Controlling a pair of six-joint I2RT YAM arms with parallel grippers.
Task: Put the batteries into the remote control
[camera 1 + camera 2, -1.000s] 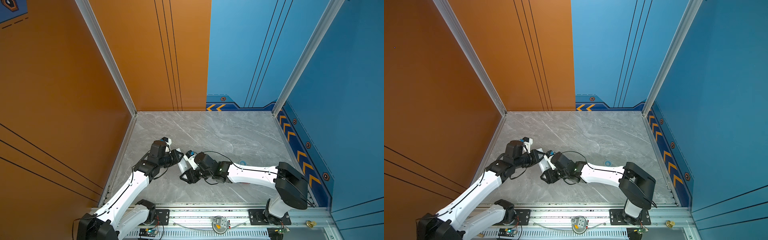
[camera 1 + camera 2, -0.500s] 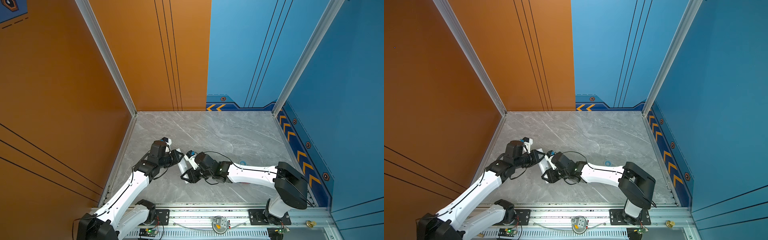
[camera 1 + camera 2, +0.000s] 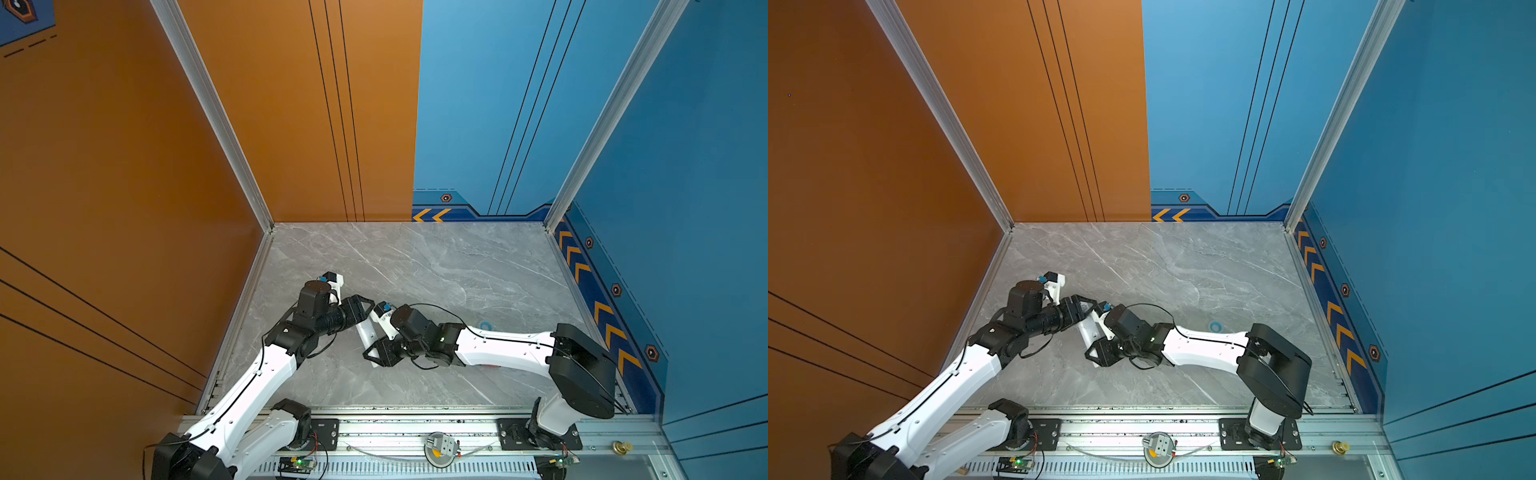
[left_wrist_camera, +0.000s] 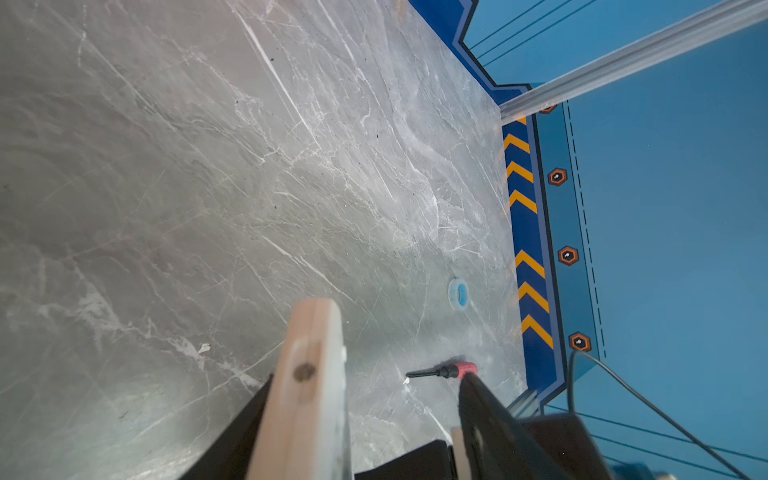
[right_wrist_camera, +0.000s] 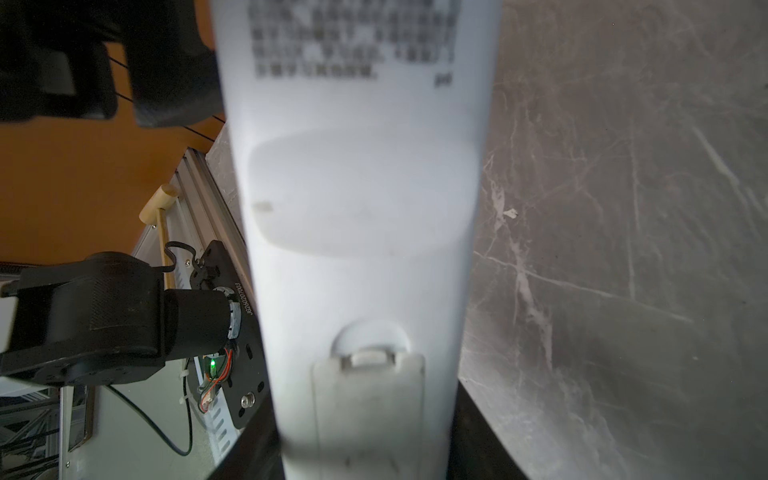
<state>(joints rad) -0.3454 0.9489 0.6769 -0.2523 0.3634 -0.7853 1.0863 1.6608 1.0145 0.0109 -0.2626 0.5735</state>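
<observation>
The remote control is a long white bar. Its plain back faces the right wrist camera, and its battery cover is closed. My right gripper is shut on its lower end, one dark finger on each long edge. In both top views the remote slants between the two grippers well above the floor. My left gripper is open around the upper end. The remote's edge lies against one finger, with a wide gap to the other finger. The batteries are out of view.
A screwdriver with a red handle lies on the grey marble floor under the right arm. A small blue ring sits further back. Orange and blue walls close three sides, and a metal rail runs along the front.
My left gripper has gone from shut to open around the remote's upper end. The right gripper has closed on the lower end, and both arms have hardly shifted.
</observation>
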